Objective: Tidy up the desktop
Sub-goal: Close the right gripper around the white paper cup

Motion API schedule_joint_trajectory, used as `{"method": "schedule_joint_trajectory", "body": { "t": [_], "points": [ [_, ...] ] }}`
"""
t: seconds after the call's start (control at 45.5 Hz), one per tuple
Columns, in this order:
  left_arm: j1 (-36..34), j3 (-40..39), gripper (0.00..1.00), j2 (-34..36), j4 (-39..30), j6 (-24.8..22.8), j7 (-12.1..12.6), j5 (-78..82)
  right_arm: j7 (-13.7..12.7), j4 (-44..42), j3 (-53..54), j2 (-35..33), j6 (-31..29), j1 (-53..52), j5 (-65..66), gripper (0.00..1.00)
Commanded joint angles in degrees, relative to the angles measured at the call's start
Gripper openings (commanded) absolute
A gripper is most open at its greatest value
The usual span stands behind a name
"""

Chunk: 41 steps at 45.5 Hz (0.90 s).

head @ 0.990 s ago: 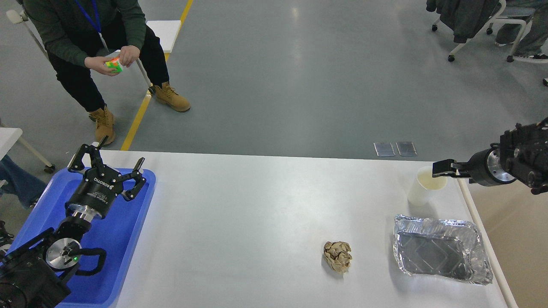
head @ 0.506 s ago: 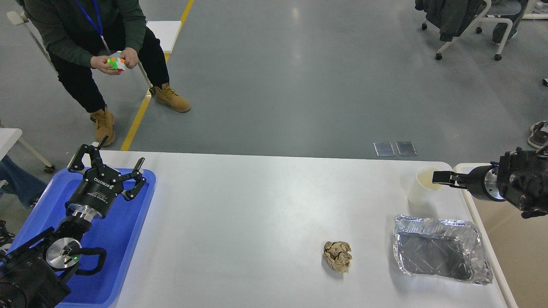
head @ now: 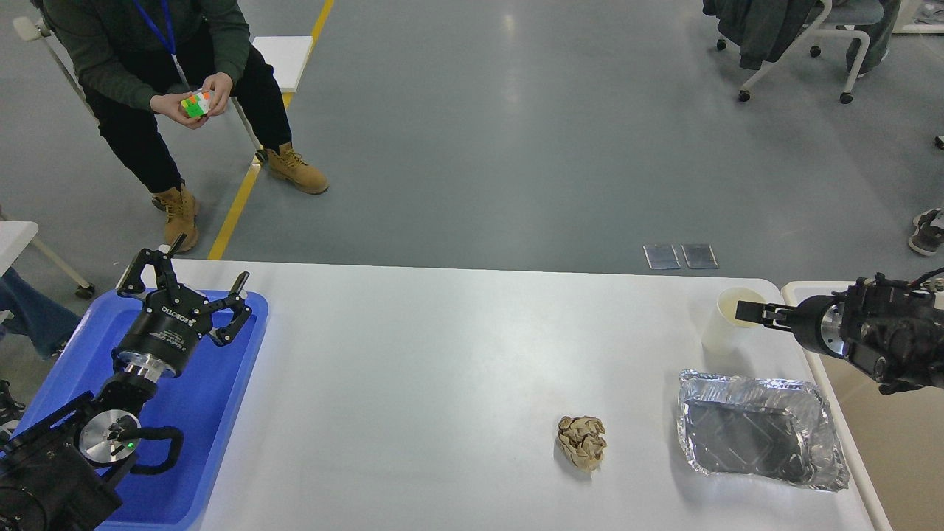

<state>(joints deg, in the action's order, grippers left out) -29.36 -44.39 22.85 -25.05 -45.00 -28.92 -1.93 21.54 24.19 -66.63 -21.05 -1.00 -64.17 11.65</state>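
The white desktop holds a crumpled brown paper ball, a crinkled foil tray at the front right, and a white paper cup standing upright behind the foil tray. My right gripper reaches in from the right at the cup's rim. It is seen side-on, so its two fingers cannot be told apart. My left gripper is open and empty, held above the blue tray at the left edge.
A beige bin with a cream rim stands beside the table's right edge. A person sits beyond the far left corner with a puzzle cube. Chairs stand far back right.
My right gripper has come down at the cup's mouth and the arm has sunk lower. The cup, paper ball, foil tray and left arm have not moved.
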Motion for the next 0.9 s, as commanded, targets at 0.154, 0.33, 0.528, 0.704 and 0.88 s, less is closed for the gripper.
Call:
{"method": "schedule_joint_trajectory", "body": {
  "t": [0.154,0.33,0.528,0.704,0.88],
  "points": [
    [0.0,0.0,0.99,0.0,0.0,0.0,0.0,0.0,0.3,0.2,-0.7,0.9,3.8,1.3,1.2,0.41],
    [0.0,0.0,0.99,0.0,0.0,0.0,0.0,0.0,0.5,0.5,-0.7,1.2,5.1,1.8,3.4,0.24],
    [0.0,0.0,0.99,0.0,0.0,0.0,0.0,0.0,0.9,1.0,-0.7,2.0,4.8,1.7,3.5,0.01],
    [0.0,0.0,0.99,0.0,0.0,0.0,0.0,0.0,1.7,2.0,-1.0,2.2,4.6,1.3,4.1,0.00],
    [0.0,0.1,0.99,0.0,0.0,0.0,0.0,0.0,2.7,2.3,-1.0,1.8,4.6,1.0,5.6,0.00]
  ]
}}
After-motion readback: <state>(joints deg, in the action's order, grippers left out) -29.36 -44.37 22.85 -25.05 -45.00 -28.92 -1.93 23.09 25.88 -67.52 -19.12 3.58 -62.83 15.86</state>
